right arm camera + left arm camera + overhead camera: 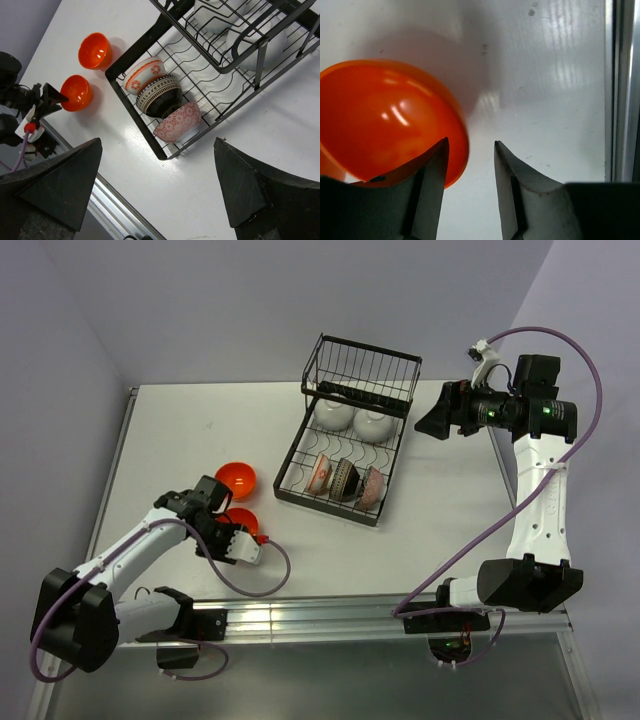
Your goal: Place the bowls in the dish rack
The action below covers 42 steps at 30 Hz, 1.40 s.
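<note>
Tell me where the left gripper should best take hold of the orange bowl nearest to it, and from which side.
Probably the rim. The nearer orange bowl sits open side up, so its thin wall fits between the fingers of the partly open left gripper, one inside and one outside. Come down from above on the edge facing that gripper.

Bright, even light, with glare streaking the table (560, 75) and the close orange bowl (385, 125) slightly soft.
</note>
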### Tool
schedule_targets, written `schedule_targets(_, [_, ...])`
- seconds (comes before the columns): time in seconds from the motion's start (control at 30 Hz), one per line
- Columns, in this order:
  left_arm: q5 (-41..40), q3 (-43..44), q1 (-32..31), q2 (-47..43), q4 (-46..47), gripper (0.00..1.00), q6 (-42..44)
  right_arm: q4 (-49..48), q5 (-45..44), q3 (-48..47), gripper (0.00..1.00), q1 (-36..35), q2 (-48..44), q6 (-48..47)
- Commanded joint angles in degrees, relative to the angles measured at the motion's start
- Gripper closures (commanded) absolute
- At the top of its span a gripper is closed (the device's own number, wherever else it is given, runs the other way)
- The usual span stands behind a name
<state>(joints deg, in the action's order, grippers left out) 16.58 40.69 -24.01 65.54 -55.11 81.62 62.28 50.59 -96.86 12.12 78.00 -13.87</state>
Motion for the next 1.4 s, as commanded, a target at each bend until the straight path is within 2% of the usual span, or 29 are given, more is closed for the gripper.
schedule_targets(0.0, [0.0,-2.0,-1.1,0.3,1.5,0.54,2.8,-0.8,0.0,-1.1,0.0,-0.5,-0.1,0.2])
schedule_targets(0.1, [-0.1,-3.4,-2.0,0.4,4.0,0.69,1.4,-1.0,-0.3,-0.7,0.0,-0.4,-0.3,0.1])
schedule_targets(0.13, [0.1,-3.3,-2.6,0.7,4.0,0.79,0.1,-1.3,-0.3,-0.3,0.0,-0.5,-0.4,0.2])
schedule_targets(0.3, [5.6,1.6,-6.2,1.0,1.9,0.97,-7.3,-1.6,0.1,-0.1,0.0,-0.4,-0.4,0.5])
schedule_targets(0.33, [7.4,3.1,-7.7,1.2,1.8,1.0,-11.8,-1.5,0.1,-0.3,0.0,-0.5,-0.3,0.5])
schedule_targets(0.37, [9.4,7.2,-8.4,1.5,-0.2,1.0,-13.8,-1.5,0.1,-0.8,0.0,-0.4,-0.2,0.6])
schedule_targets(0.4, [15.3,10.0,-9.1,2.0,-1.1,1.0,-15.9,-1.2,0.5,-1.0,0.0,-0.4,0.0,0.6])
schedule_targets(0.43, [18.5,13.1,-10.1,3.8,-2.0,1.0,-21.3,-1.2,0.5,-1.3,0.0,-0.4,0.3,0.7])
schedule_targets(0.47, [21.8,20.1,-10.4,5.0,-3.0,1.0,-24.2,-1.0,0.7,-1.7,0.0,-0.4,0.4,0.9])
schedule_targets(0.5, [29.1,23.9,-10.4,6.6,-3.7,1.0,-27.5,-1.2,0.6,-1.8,0.0,-0.4,0.4,1.0])
schedule_targets(0.53, [32.4,31.7,-10.4,10.0,-3.9,1.0,-33.7,-1.4,0.5,-1.8,0.0,-0.5,0.2,1.2])
schedule_targets(0.57, [36.0,35.5,-10.4,11.8,-3.6,1.0,-37.1,-1.6,0.6,-1.8,0.0,-0.5,0.1,1.7])
schedule_targets(0.6, [40.8,38.7,-10.4,13.3,1.0,1.0,-41.2,-2.3,0.7,-1.6,0.0,-0.4,0.0,2.0])
schedule_targets(0.63, [42.8,41.4,-10.4,15.5,5.3,1.0,-51.5,-2.7,1.0,-1.3,0.0,-0.4,-0.3,2.3])
schedule_targets(0.7, [44.1,45.4,-10.5,16.6,18.6,1.0,-65.9,-3.1,1.5,-1.1,0.0,-0.4,-0.2,3.0])
schedule_targets(0.73, [43.9,45.9,-10.5,17.2,31.0,1.0,-77.7,-2.8,1.5,-1.2,0.0,-0.4,0.0,3.0])
schedule_targets(0.8, [41.4,45.5,-10.4,17.5,46.2,1.0,-91.0,-2.8,1.4,-1.6,0.0,-0.5,0.0,3.0])
schedule_targets(0.83, [36.2,44.5,-10.4,17.9,59.8,1.0,-101.5,-3.0,1.1,-1.6,0.0,-0.4,0.0,3.1])
schedule_targets(0.9, [29.9,45.2,-10.5,19.0,67.3,1.0,-109.1,-2.1,1.2,-2.7,0.0,-0.4,0.2,2.7])
schedule_targets(0.93, [22.3,46.8,-10.4,20.8,71.5,1.0,-115.9,-1.8,1.2,-3.1,0.0,-0.3,0.6,2.5])
schedule_targets(0.97, [19.7,48.1,-10.5,22.0,72.4,1.0,-118.4,-1.7,1.1,-3.4,0.0,-0.3,0.7,2.4])
schedule_targets(1.03, [18.5,50.1,-9.9,25.8,75.6,1.0,-123.6,-1.9,1.9,-3.2,0.0,-0.3,1.1,2.7])
schedule_targets(1.1, [21.0,49.1,-8.1,29.3,89.6,1.0,-129.8,-2.6,2.9,-2.3,0.0,-0.3,1.4,3.3])
schedule_targets(1.13, [20.9,47.5,-7.5,30.6,94.8,1.0,-137.6,-2.6,3.2,-2.1,0.0,-0.3,1.6,3.4])
schedule_targets(1.17, [20.7,47.5,-6.9,32.1,104.7,1.0,-141.7,-2.7,3.2,-2.1,0.0,-0.2,1.6,3.5])
schedule_targets(1.2, [20.8,48.0,-6.4,36.1,107.5,1.0,-145.6,-3.0,3.1,-2.1,0.0,-0.1,1.6,3.6])
schedule_targets(1.23, [20.9,52.3,-5.4,38.1,106.3,1.0,-149.8,-3.2,2.9,-2.0,0.0,-0.1,1.5,3.7])
schedule_targets(1.37, [14.8,56.8,-4.6,43.4,105.2,1.0,-154.2,-2.7,2.3,-2.7,0.0,0.0,1.7,3.4])
